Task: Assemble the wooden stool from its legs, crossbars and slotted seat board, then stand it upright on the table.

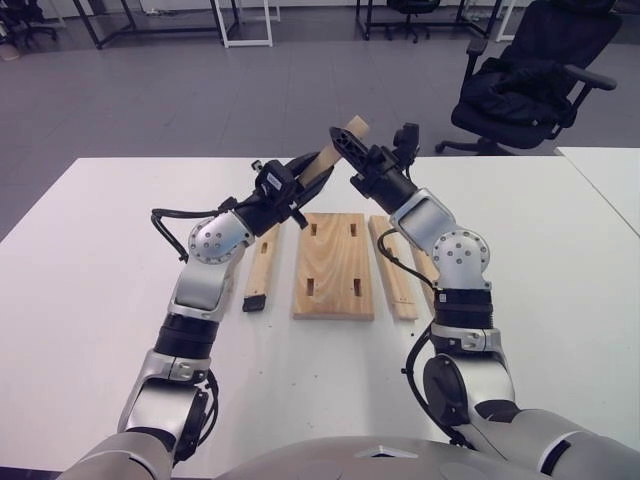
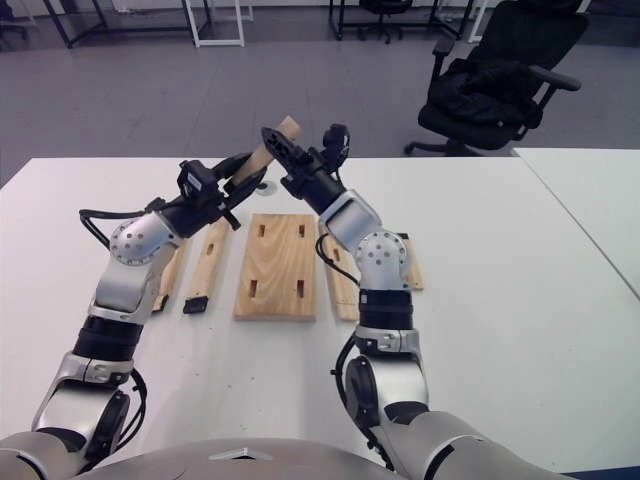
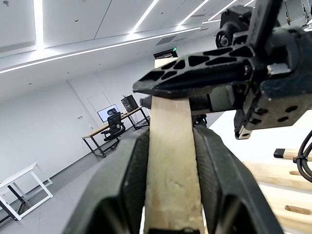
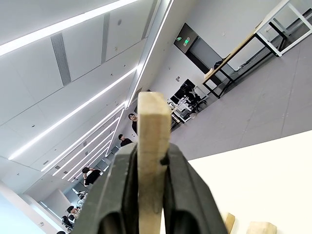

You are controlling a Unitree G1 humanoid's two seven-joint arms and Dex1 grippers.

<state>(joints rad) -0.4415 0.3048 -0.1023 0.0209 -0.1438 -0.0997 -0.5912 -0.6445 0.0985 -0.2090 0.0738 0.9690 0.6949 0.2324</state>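
A wooden leg (image 1: 340,148) is held tilted in the air over the far middle of the white table (image 1: 90,260). My left gripper (image 1: 303,176) is shut on its lower part, and my right gripper (image 1: 347,147) is shut on it higher up. In the left wrist view the leg (image 3: 170,165) sits between my fingers (image 3: 131,185). In the right wrist view the leg (image 4: 152,122) is clamped edge-on. The slotted seat board (image 1: 333,265) lies flat below. Two wooden pieces lie left of it and a long one (image 1: 393,265) right of it.
Another wooden piece (image 1: 426,270) lies partly under my right arm. The left pieces have black end caps (image 1: 256,300). A black office chair (image 1: 540,80) stands behind the table, and a second table (image 1: 610,185) is at the right. Bare tabletop lies on both sides.
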